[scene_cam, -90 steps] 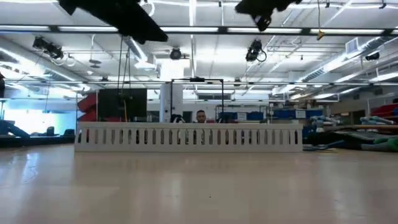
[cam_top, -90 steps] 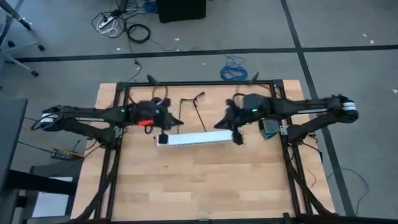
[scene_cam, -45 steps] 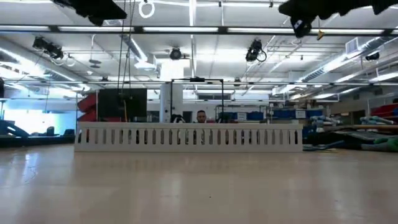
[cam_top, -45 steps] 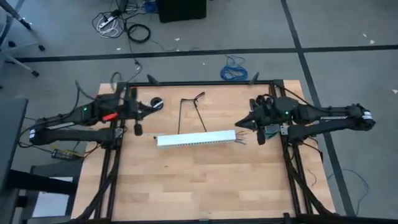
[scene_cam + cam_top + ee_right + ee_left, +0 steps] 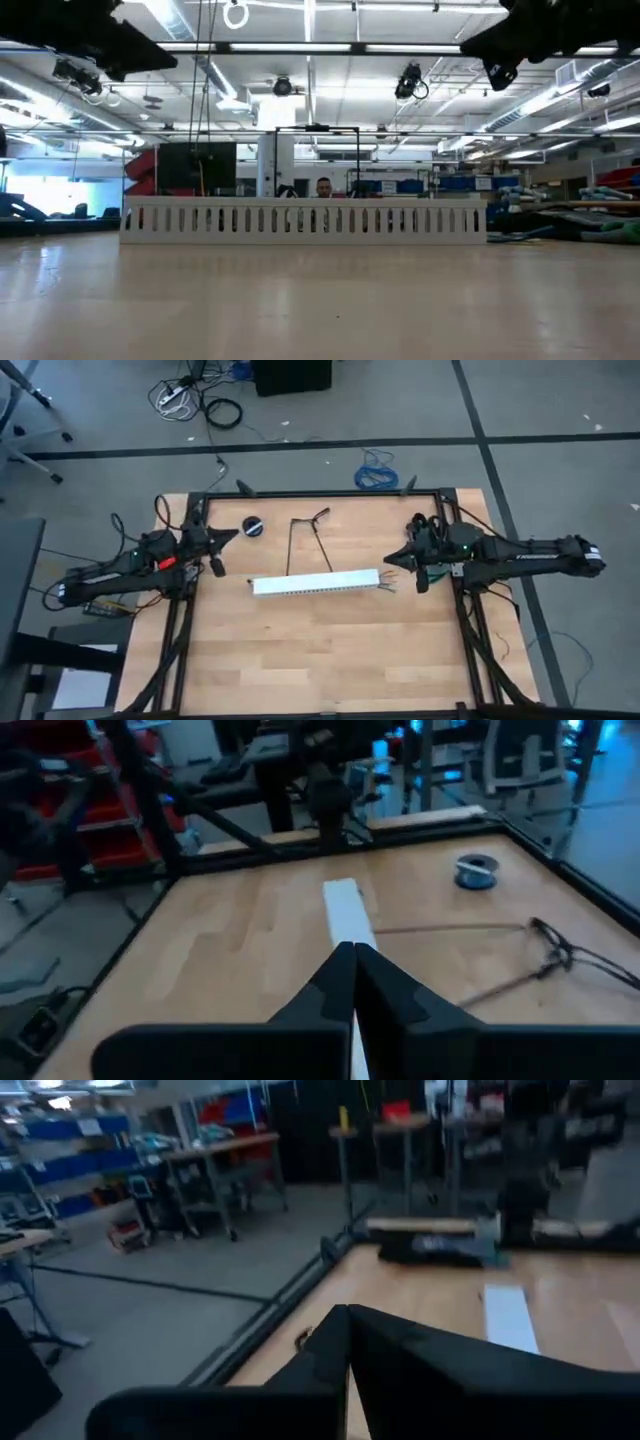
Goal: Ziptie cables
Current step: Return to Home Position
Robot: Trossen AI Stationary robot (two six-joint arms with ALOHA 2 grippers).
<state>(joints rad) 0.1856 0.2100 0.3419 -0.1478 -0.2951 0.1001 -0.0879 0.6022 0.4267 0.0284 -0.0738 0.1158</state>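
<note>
Left pincer (image 5: pixel 228 538), right pincer (image 5: pixel 390 560) farther apart (duct (image 5: pixel 315 582) unmoved)

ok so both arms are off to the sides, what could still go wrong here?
1. Ends of the cables stick out of the white duct at its right end, close to the right claw; a low move there could snag them and drag the duct.
2. The left claw sits near the small round object; a swing could knock it.
Both claws look shut.
</note>
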